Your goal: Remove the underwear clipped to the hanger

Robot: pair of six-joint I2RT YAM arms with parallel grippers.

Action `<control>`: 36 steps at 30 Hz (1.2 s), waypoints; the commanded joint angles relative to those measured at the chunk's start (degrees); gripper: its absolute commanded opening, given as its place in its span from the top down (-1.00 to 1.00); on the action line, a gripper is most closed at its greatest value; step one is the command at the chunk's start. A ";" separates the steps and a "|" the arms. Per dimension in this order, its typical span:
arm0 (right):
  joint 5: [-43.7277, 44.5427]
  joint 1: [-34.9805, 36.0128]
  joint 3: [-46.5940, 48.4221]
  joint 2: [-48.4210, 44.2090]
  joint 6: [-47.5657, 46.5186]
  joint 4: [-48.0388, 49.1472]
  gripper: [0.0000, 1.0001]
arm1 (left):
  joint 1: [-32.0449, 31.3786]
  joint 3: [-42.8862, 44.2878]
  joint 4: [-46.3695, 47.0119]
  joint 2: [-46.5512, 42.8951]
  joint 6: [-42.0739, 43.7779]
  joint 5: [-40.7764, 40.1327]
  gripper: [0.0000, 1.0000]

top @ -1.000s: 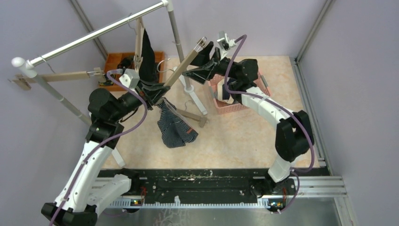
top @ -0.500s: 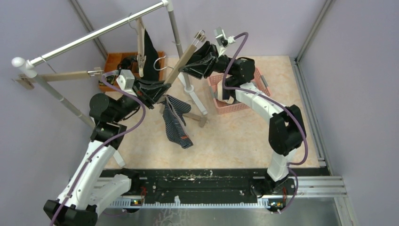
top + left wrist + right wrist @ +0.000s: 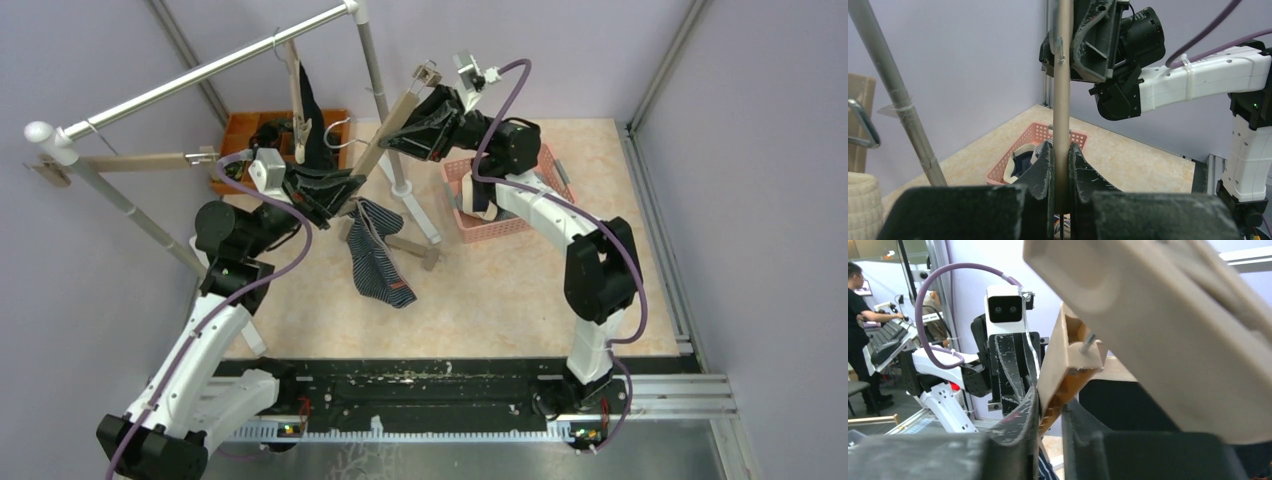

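Observation:
A wooden clip hanger (image 3: 385,135) slants up through the middle of the top view. My left gripper (image 3: 350,192) is shut on its bar (image 3: 1063,100), low down. Navy-striped underwear (image 3: 375,255) hangs from the bar's lower end. My right gripper (image 3: 402,128) is higher up, with its jaws on both sides of the hanger's bar. The striped cloth (image 3: 1048,472) shows just below those jaws. A black piece of underwear (image 3: 312,115) hangs from a second hanger on the rail.
A metal rail (image 3: 200,75) on white legs crosses the back left, and a third wooden hanger (image 3: 130,160) hangs from it. A pink basket (image 3: 548,190) holding underwear stands at the back right. An orange box (image 3: 240,130) sits behind the rail.
My right gripper has narrowed onto the hanger's bar and shifted slightly up and left. The striped underwear has swung and drawn in under the hanger. My left gripper stays shut on the bar.

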 commanded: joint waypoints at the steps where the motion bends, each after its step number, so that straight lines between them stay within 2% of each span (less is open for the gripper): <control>1: -0.65 1.05 3.81 0.06 1.60 2.31 0.97 | -0.18 -0.93 5.66 0.30 -2.00 1.21 1.00; 7: 0.04 1.66 3.84 -0.39 1.56 1.08 1.00 | -0.26 -1.98 8.79 1.56 -2.91 1.40 1.00; 11: 0.91 1.68 3.28 -1.23 -1.07 -2.17 1.00 | -0.26 -0.22 6.66 2.60 -2.07 3.25 1.00; 12: 1.20 1.67 3.21 -1.46 -1.62 -3.06 1.00 | -0.26 0.29 5.50 2.73 -1.45 3.89 0.95; 17: 0.99 1.68 3.75 -1.68 -2.69 -4.59 1.00 | -0.26 0.57 1.40 1.05 1.10 6.66 0.41; 22: 1.14 1.67 3.45 -2.52 -4.76 -5.98 1.00 | -0.26 1.04 -7.73 -2.82 5.84 4.55 0.11; 26: 1.71 1.68 3.15 -3.16 -5.69 -6.36 1.00 | -0.24 1.53 -15.06 -5.94 8.94 2.04 -0.01; 31: 1.46 1.67 3.42 -3.67 -5.40 -5.73 1.00 | -0.26 0.63 -23.85 -10.03 11.21 -2.22 -0.06; 36: 1.20 1.59 3.65 -3.73 -4.57 -4.91 1.00 | -0.26 -1.90 -26.91 -13.74 12.97 -7.10 -0.07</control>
